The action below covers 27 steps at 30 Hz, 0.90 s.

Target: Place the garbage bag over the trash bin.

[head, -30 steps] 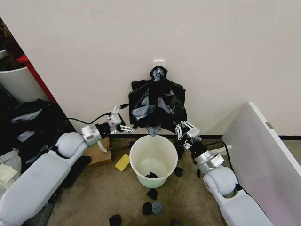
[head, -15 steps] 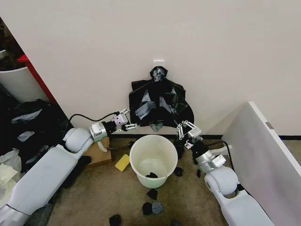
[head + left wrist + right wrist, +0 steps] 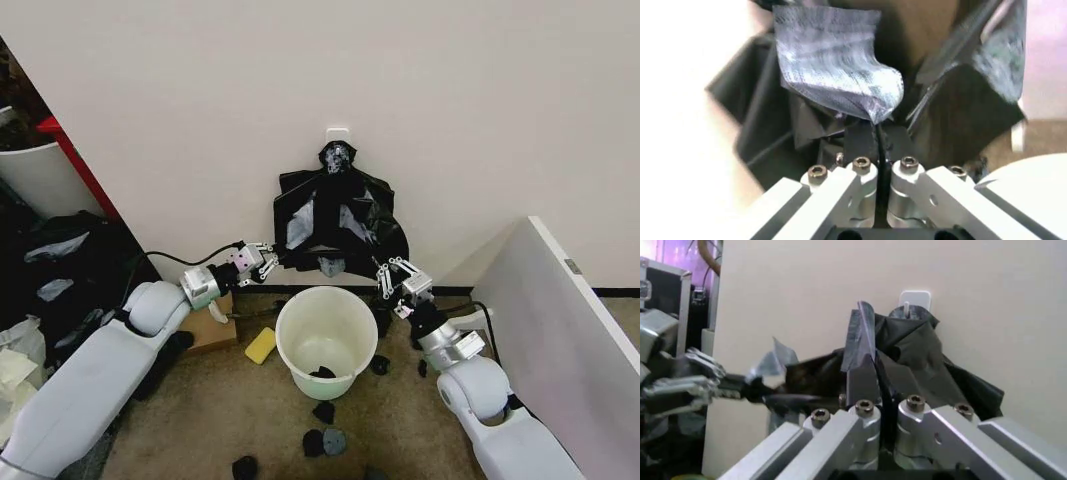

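We have both pincers on the large thin crinkly black plastic garbage bag (image 3: 340,215), which hangs against the wall from a small white hook (image 3: 337,133) directly above the round white plastic trash bin (image 3: 327,340) on the floor. Bin isn't covered yet.

Left pincer (image 3: 268,262) is closed flat on the bag's lower-left edge, up and left of the bin rim; in the left wrist view (image 3: 877,145) the fingers meet with film pinched between. Right pincer (image 3: 390,272) is clamped on the lower-right edge, up and right of the rim; right wrist view (image 3: 875,377) shows a strip of film trapped between closed fingers.

To do this well, we judge: keep both grips firm, spread the mouth wider than the rim, lower evenly. Thin film likely slips or tears if yanked against the hook.

Both arms reach forward low, forearms flanking the bin, wrists angled toward the wall.
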{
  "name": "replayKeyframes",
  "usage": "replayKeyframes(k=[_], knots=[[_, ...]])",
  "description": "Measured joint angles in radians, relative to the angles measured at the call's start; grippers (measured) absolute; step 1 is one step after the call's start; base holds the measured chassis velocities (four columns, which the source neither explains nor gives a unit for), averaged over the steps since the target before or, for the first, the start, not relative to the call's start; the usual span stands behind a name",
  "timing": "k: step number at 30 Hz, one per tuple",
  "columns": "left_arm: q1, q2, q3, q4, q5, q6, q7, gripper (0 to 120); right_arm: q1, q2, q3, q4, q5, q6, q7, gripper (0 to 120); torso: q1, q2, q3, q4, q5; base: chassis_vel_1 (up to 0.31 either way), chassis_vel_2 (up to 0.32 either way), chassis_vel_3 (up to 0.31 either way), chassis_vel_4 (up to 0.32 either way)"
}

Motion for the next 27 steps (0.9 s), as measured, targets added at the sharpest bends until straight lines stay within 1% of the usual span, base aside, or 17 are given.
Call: replayKeyframes(k=[2,4,6,7,8,9,11,12,14,15,16,18,21,25,27], knots=[[0.056,-0.004,-0.044,-0.038,-0.040,-0.001,-0.030,0,-0.020,-0.018,-0.015,0.014,0.015,-0.007,0.052,0,0.000,0.000,0.000,0.0001,0.0002,0.000,0.000,0.000,0.000],[0.121,-0.010,-0.075,-0.086,-0.077,-0.001,-0.086,0,-0.054,-0.047,-0.038,0.033,0.033,-0.026,0.117,0,0.000,0.000,0.000,0.0001,0.0003,0.000,0.000,0.000,0.000],[0.213,-0.026,-0.096,-0.152,-0.110,-0.001,-0.182,0,-0.105,-0.094,-0.068,0.064,0.060,-0.037,0.188,0,0.000,0.000,0.000,0.0002,-0.0001,0.000,0.000,0.000,0.000],[0.213,-0.026,-0.096,-0.152,-0.110,-0.001,-0.182,0,-0.105,-0.094,-0.068,0.064,0.060,-0.037,0.188,0,0.000,0.000,0.000,0.0002,-0.0001,0.000,0.000,0.000,0.000],[0.247,-0.035,-0.102,-0.178,-0.115,-0.001,-0.222,0,-0.124,-0.109,-0.077,0.077,0.069,-0.038,0.207,0,0.000,0.000,0.000,0.0000,-0.0003,0.000,0.000,0.000,0.000],[0.291,-0.048,-0.112,-0.208,-0.116,0.000,-0.266,0,-0.149,-0.130,-0.090,0.095,0.082,-0.039,0.233,0,0.000,0.000,0.000,-0.0003,0.0003,0.000,0.000,0.000,0.000],[0.355,-0.064,-0.126,-0.245,-0.100,0.006,-0.334,0,-0.179,-0.153,-0.108,0.123,0.093,-0.040,0.265,0,0.000,0.000,0.000,-0.0001,0.0000,0.000,0.000,0.000,0.000],[0.402,-0.077,-0.136,-0.274,-0.079,0.019,-0.390,0,-0.200,-0.165,-0.120,0.144,0.098,-0.042,0.288,0,0.000,0.000,0.000,0.0000,-0.0001,0.000,0.000,0.000,0.000],[0.453,-0.089,-0.144,-0.305,-0.049,0.039,-0.453,0,-0.228,-0.177,-0.142,0.174,0.102,-0.047,0.317,0,0.000,0.000,0.000,0.0003,0.0002,0.000,0.000,0.000,0.000],[0.453,-0.089,-0.144,-0.305,-0.049,0.039,-0.453,0,-0.228,-0.177,-0.142,0.174,0.102,-0.047,0.317,0,0.000,0.000,0.000,0.0003,0.0002,0.000,0.000,0.000,0.000],[0.483,-0.094,-0.148,-0.324,-0.024,0.053,-0.488,0,-0.247,-0.184,-0.156,0.195,0.102,-0.050,0.333,0,0.000,0.000,0.000,0.0003,0.0001,0.000,0.000,0.000,0.000],[0.517,-0.095,-0.152,-0.348,0.007,0.064,-0.522,0,-0.272,-0.195,-0.171,0.224,0.103,-0.053,0.350,0,0.000,0.000,0.000,0.0002,0.0001,0.000,0.000,0.000,0.000],[0.576,-0.082,-0.160,-0.395,0.060,0.068,-0.556,0,-0.340,-0.229,-0.184,0.295,0.108,-0.055,0.375,0,0.000,0.000,0.000,0.0000,0.0000,0.000,0.000,0.000,0.000],[0.597,-0.066,-0.163,-0.423,0.068,0.064,-0.562,0,-0.381,-0.249,-0.173,0.338,0.112,-0.052,0.379,0,0.000,0.000,0.000,0.0000,-0.0001,0.000,0.000,0.000,0.000],[0.596,-0.057,-0.163,-0.438,0.054,0.055,-0.562,0,-0.390,-0.251,-0.158,0.360,0.117,-0.047,0.379,0,0.000,0.000,0.000,-0.0001,0.0001,0.000,0.000,0.000,0.000]])
